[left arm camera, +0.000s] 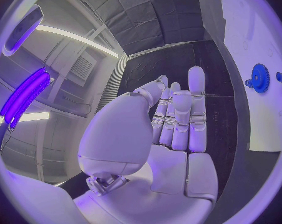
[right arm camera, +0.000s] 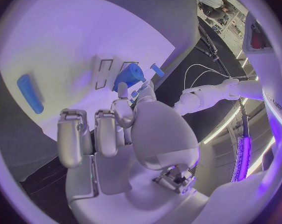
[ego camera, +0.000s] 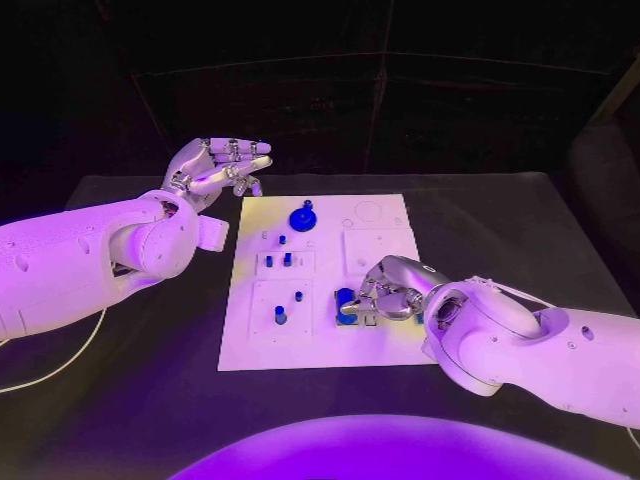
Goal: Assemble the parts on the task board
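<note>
The white task board [ego camera: 320, 340] lies in the middle of the table. A blue gear [ego camera: 303, 218] stands near its far edge, and several small blue parts [ego camera: 278, 261] sit in slots on its left half. My right hand [ego camera: 387, 290] hovers over the board's near right part. Its thumb and a finger are closed above a blue cylinder [right arm camera: 130, 76] on the board [right arm camera: 66, 45]; the same cylinder [ego camera: 346, 301] shows under the fingertips in the head view. My left hand [ego camera: 219, 168] is raised beyond the board's far left corner, fingers stretched out, palm [left arm camera: 172, 134] holding nothing.
A long blue bar [right arm camera: 30, 93] lies on the board to one side of my right hand. The blue gear [left arm camera: 260, 77] and a small blue peg [left arm camera: 279, 76] appear on the board [left arm camera: 265, 40] in the left wrist view. A white cable [ego camera: 46, 375] runs along the table's left.
</note>
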Controlling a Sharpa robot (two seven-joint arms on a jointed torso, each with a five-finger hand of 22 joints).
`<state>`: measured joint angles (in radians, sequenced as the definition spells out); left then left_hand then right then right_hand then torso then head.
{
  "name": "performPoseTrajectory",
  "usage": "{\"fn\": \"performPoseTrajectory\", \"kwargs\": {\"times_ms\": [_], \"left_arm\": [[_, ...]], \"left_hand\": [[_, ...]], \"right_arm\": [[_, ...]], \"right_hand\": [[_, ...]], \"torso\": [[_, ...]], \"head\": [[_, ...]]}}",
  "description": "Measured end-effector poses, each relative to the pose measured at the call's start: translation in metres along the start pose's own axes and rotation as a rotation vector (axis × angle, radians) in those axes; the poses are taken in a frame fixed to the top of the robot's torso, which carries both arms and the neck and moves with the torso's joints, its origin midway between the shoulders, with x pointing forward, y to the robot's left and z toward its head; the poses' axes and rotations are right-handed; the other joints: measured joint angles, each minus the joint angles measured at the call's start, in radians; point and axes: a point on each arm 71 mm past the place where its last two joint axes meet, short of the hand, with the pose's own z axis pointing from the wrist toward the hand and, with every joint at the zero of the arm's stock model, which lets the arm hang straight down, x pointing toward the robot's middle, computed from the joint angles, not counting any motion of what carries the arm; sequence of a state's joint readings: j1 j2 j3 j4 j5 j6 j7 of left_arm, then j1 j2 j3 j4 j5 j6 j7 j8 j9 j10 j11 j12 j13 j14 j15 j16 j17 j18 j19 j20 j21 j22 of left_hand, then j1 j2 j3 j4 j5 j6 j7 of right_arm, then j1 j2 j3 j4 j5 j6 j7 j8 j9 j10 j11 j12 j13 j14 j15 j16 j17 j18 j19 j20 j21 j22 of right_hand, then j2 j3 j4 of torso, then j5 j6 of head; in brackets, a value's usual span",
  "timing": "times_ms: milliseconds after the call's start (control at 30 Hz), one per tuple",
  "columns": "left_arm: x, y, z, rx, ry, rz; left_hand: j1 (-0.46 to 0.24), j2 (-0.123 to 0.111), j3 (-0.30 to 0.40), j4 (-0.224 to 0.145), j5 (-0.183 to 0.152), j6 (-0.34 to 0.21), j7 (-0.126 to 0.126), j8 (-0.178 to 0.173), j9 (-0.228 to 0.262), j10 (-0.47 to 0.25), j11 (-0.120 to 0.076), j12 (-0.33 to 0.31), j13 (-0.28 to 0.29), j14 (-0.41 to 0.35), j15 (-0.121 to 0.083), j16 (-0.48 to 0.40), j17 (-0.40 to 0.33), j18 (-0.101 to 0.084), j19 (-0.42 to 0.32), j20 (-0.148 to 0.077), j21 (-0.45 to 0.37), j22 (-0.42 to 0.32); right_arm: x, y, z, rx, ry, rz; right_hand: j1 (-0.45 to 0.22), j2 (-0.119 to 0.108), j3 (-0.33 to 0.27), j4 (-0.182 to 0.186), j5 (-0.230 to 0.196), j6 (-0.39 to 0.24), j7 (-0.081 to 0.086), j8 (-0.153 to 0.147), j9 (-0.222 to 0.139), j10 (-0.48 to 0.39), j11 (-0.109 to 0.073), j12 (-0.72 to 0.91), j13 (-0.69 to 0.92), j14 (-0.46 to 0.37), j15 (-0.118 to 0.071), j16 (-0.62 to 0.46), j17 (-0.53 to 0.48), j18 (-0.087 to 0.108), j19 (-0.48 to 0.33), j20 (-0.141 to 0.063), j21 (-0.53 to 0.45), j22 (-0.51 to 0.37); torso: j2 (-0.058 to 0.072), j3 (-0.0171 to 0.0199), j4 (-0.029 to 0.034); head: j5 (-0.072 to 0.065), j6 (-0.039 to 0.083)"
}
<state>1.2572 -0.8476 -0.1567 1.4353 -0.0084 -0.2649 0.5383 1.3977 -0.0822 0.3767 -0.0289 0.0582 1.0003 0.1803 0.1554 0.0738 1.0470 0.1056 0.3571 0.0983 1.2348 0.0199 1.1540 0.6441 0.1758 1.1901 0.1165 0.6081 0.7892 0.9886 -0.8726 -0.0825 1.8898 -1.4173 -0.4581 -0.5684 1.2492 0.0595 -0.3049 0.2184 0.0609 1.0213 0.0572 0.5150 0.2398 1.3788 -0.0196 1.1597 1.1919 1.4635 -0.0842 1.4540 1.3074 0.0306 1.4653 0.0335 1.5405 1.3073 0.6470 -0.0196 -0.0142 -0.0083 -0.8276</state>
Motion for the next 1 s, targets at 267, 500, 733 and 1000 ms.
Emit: {"fn": "performPoseTrajectory", "kwargs": {"times_ms": [267, 500, 733, 1000], "left_arm": [[0.0, 0.0, 0.0, -0.001, 0.0, 0.0], [0.0, 0.0, 0.001, -0.001, 0.0, 0.0], [0.001, 0.001, 0.001, -0.001, 0.001, 0.0], [0.001, 0.001, 0.001, -0.002, 0.002, 0.0]], "left_hand": [[0.0, 0.0, 0.0, 0.0, 0.0, 0.0, 0.0, 0.0, 0.0, 0.0, 0.0, 0.0, 0.0, 0.0, 0.0, 0.0, 0.0, 0.0, 0.0, 0.0, 0.0, 0.0], [0.0, 0.0, 0.0, 0.0, 0.0, 0.0, 0.0, 0.0, 0.0, 0.0, 0.0, 0.0, 0.0, 0.0, 0.0, 0.0, 0.0, 0.0, 0.0, 0.0, 0.0, 0.0], [0.0, 0.0, 0.0, 0.0, 0.0, 0.0, 0.0, 0.0, 0.0, 0.0, 0.0, 0.0, -0.001, 0.0, 0.0, 0.0, -0.001, 0.0, 0.0, 0.0, 0.0, -0.001], [0.0, 0.0, 0.0, 0.0, 0.0, 0.0, 0.0, 0.0, 0.0, 0.0, 0.0, 0.0, -0.001, 0.0, 0.0, 0.0, -0.001, 0.0, 0.0, 0.0, 0.0, -0.001]], "right_arm": [[-0.001, -0.002, 0.0, -0.006, -0.002, -0.005], [0.002, 0.0, 0.006, -0.01, 0.008, -0.014], [0.003, 0.003, 0.011, -0.012, 0.017, -0.033], [0.003, 0.006, 0.013, -0.024, 0.014, -0.05]], "right_hand": [[0.005, 0.005, 0.003, -0.003, 0.0, 0.0, 0.0, 0.0, 0.001, 0.0, 0.0, 0.0, 0.003, 0.0, 0.0, 0.0, 0.0, 0.0, 0.0, 0.0, 0.0, 0.0], [0.025, 0.007, 0.006, -0.006, 0.012, 0.0, 0.0, 0.0, 0.004, 0.0, 0.0, 0.0, 0.005, 0.0, 0.0, 0.0, 0.0, 0.0, 0.0, 0.0, 0.0, 0.0], [0.06, 0.001, 0.008, -0.031, 0.012, -0.004, 0.003, 0.004, 0.01, 0.0, 0.0, 0.0, 0.006, 0.0, 0.0, 0.0, 0.0, 0.0, 0.0, 0.0, 0.0, 0.0], [0.095, 0.0, 0.015, -0.051, 0.046, -0.007, 0.0, 0.004, 0.012, 0.0, 0.0, 0.0, 0.008, 0.0, 0.0, 0.0, 0.001, 0.0, 0.0, 0.0, 0.0, 0.0]], "torso": [[-0.001, -0.0005, -0.0005], [-0.001, -0.001, 0.0018], [0.0, -0.0009, 0.0022], [0.001, -0.0011, 0.0001]], "head": [[0.0, 0.004], [-0.002, 0.005], [0.002, 0.005], [0.003, 0.002]]}}
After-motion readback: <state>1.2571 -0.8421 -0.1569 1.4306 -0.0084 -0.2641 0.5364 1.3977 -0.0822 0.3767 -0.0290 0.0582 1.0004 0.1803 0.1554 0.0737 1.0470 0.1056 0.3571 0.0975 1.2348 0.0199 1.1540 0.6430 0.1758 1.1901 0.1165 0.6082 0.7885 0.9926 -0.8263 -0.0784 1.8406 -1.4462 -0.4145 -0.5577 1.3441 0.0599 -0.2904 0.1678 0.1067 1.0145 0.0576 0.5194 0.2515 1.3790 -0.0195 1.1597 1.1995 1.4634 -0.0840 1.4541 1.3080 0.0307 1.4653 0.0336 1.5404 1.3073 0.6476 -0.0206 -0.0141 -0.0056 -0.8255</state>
